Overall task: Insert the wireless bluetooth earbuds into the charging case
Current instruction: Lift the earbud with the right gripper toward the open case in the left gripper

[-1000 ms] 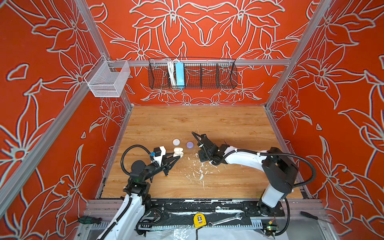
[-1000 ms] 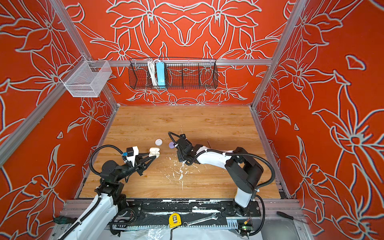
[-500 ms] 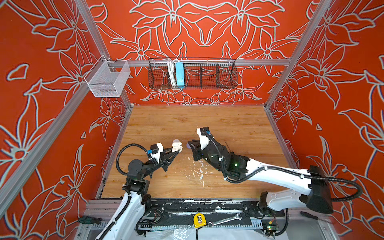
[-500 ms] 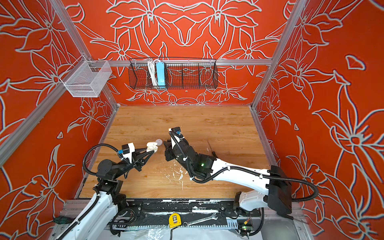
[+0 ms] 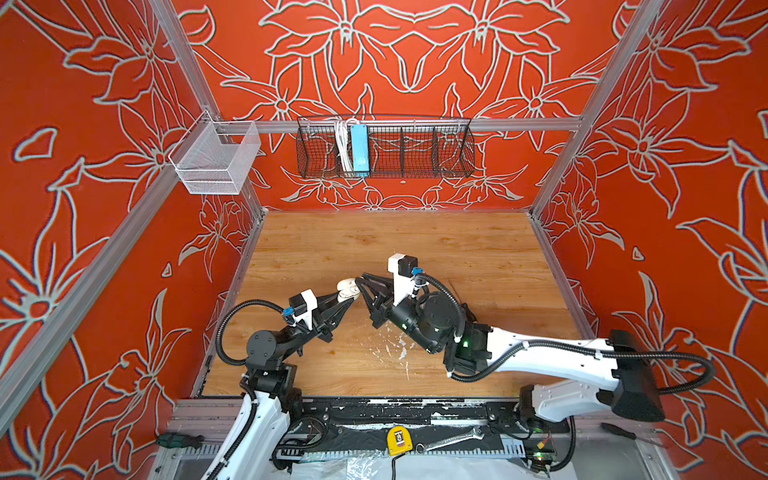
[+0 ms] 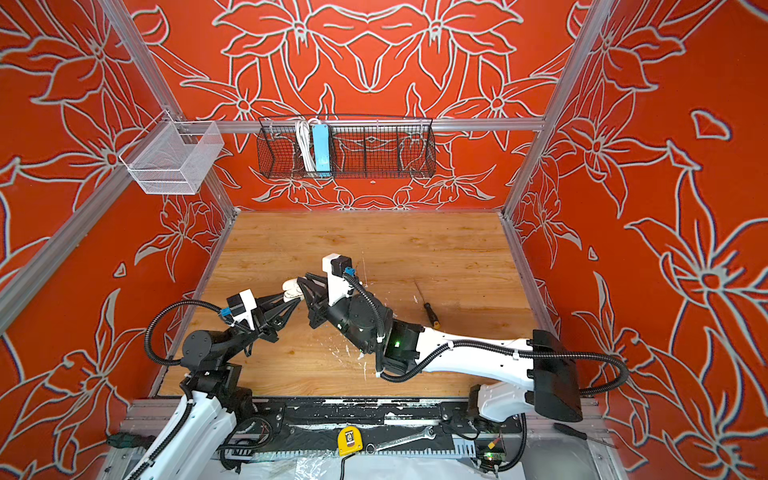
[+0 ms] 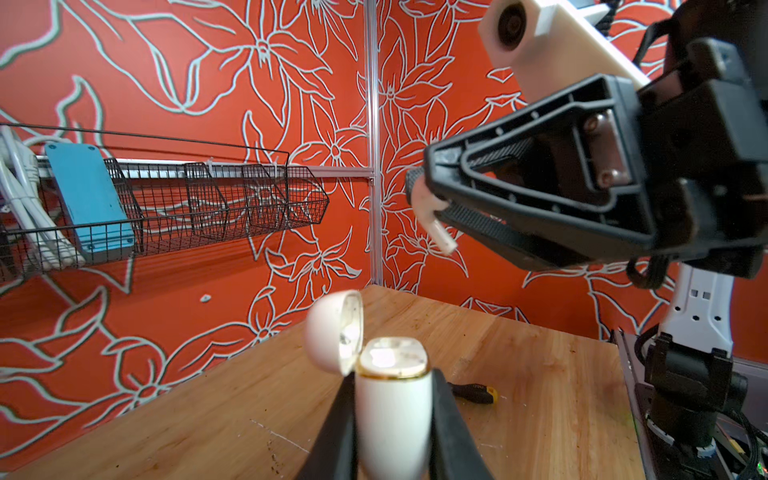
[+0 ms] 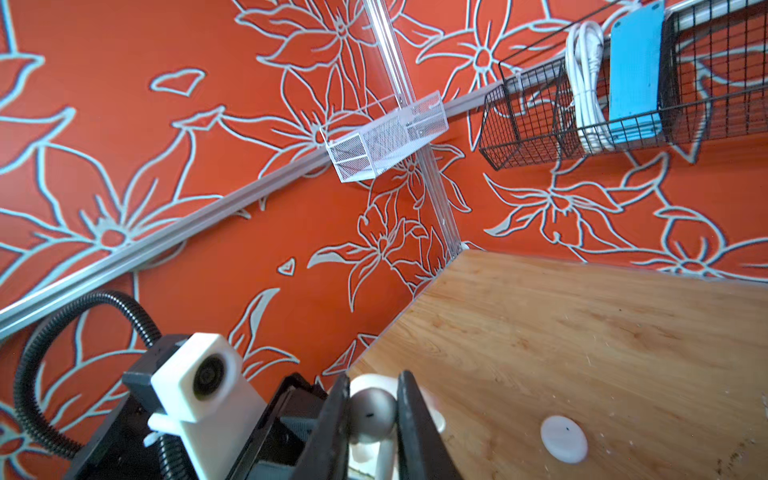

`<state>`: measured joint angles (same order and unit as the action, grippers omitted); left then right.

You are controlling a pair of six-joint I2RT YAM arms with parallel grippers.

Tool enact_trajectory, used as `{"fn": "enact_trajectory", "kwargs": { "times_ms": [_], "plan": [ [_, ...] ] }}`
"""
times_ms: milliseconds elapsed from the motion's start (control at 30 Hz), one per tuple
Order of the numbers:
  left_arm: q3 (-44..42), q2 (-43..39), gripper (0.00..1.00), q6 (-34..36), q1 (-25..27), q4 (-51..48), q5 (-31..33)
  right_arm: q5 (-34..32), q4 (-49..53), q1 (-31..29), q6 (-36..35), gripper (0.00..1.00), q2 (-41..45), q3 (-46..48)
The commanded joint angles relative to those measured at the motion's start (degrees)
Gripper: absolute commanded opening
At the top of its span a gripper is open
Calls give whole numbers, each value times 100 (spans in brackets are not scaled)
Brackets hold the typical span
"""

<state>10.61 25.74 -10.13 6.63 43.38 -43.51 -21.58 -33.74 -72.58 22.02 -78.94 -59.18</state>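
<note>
My left gripper [image 7: 392, 395] is shut on the white charging case [image 7: 392, 411] and holds it upright above the table, its lid [image 7: 334, 330] hinged open. In both top views the case [image 5: 348, 289] [image 6: 292, 289] shows at the tips of the left gripper [image 5: 347, 299] [image 6: 293, 300]. My right gripper [image 8: 371, 399] is shut on a white stemmed earbud [image 8: 371, 409]. In the left wrist view that earbud [image 7: 430, 212] hangs stem down from the right gripper [image 7: 419, 191], above the open case and apart from it. In both top views the right gripper [image 5: 360, 280] [image 6: 303, 280] almost meets the case.
A round white case [image 8: 564, 439] lies on the wooden table [image 5: 374, 249]. A black and yellow screwdriver [image 6: 430, 313] lies behind the right arm. White paint flecks [image 5: 392, 353] mark the front. A black wire basket [image 5: 384, 147] and a white mesh basket [image 5: 216, 160] hang on the walls.
The right arm has stretched out and risen, bringing its gripper left to the case. The left gripper has lifted the case up.
</note>
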Motion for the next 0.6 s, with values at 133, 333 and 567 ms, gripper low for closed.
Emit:
{"fn": "enact_trajectory", "kwargs": {
  "times_ms": [133,333,567],
  "plan": [
    [208,-551,0,-110,57,-180,179,123,-1386,-21,-216,9,-247,218],
    [221,-813,0,-221,57,-272,232,339,-1367,-46,-277,9,-341,182],
    [249,-791,0,-256,66,-254,245,485,-1736,-158,-280,8,-348,429]
  ]
}}
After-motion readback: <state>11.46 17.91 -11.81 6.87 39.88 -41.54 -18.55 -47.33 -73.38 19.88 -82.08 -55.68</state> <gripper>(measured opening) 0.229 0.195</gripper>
